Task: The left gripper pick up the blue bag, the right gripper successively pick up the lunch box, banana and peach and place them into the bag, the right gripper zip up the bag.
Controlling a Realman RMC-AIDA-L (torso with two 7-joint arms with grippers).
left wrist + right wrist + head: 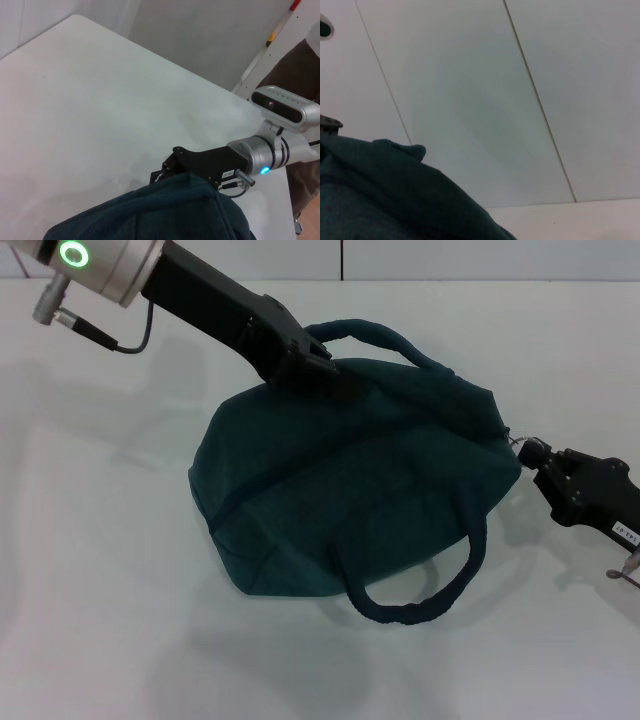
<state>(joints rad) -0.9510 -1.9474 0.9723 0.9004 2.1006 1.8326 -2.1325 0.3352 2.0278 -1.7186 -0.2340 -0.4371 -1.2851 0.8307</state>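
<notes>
Standing bulged and closed near the middle of the white tabletop [100, 590]: the blue bag [350, 490], dark teal, ribbed, upright. One padded loop handle [425, 595] flopped on the near side over the tabletop, the other handle [370, 335] arched at the far top edge. Pressed into the bag's upper far edge, just beside that far handle: the left tool [315, 368], black, reaching in from the upper left on a silver arm with a green ring light; clamped on the bag's fabric, fingertips sunk in the cloth. At the bag's right end, touching or almost touching the fabric where a small silvery zipper pull [518, 443] shows: the right tool [535, 453], black, low over the tabletop, coming in from the right; closed. Seen in the left wrist view beyond a fold of the bag [165, 210]: the right tool [167, 170] again, its black body and silver wrist with a blue light. In the right wrist view only teal cloth [385, 195] close up, with pale wall panels behind
</notes>
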